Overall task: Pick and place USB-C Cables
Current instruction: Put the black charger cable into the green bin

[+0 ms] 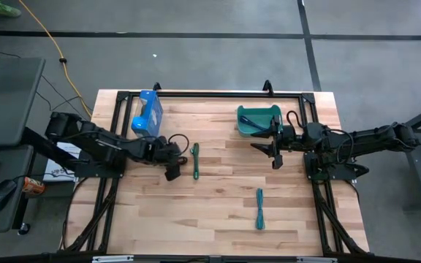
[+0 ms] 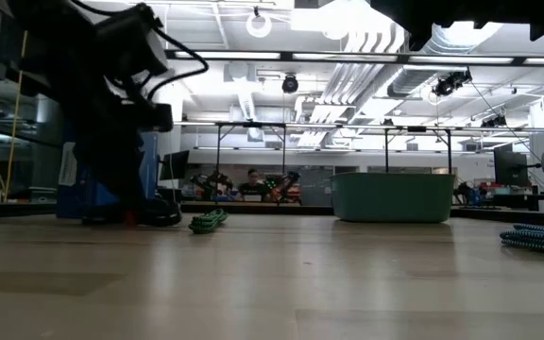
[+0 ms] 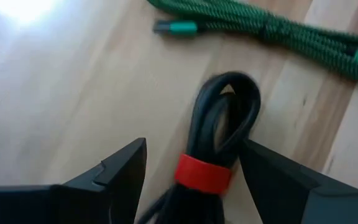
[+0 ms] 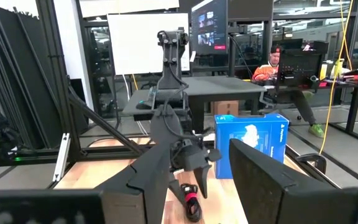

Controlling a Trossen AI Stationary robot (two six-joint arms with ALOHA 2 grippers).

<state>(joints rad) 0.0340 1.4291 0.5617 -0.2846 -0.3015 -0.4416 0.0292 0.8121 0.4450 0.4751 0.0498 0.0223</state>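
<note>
Left pincer (image 3: 191, 168): your fingers stood spread wide, straddling the red-and-black cable (image 3: 219, 149) on the tabletop (image 1: 218, 197), not yet clenched | cable: black loops, red band, just left of green cable (image 1: 195, 160) | teal cable (image 1: 259, 207) near right | right pincer (image 1: 274, 150): released, empty, beside teal bin (image 1: 258, 120) | no writing legible.

the left gripper (image 4: 188, 180) hangs over a black cable (image 4: 191, 202), blue box (image 4: 252, 144) behind.

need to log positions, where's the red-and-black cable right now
In the left wrist view the red-and-black cable lies on the table between the left gripper's open fingers, beside the green cable.
</note>
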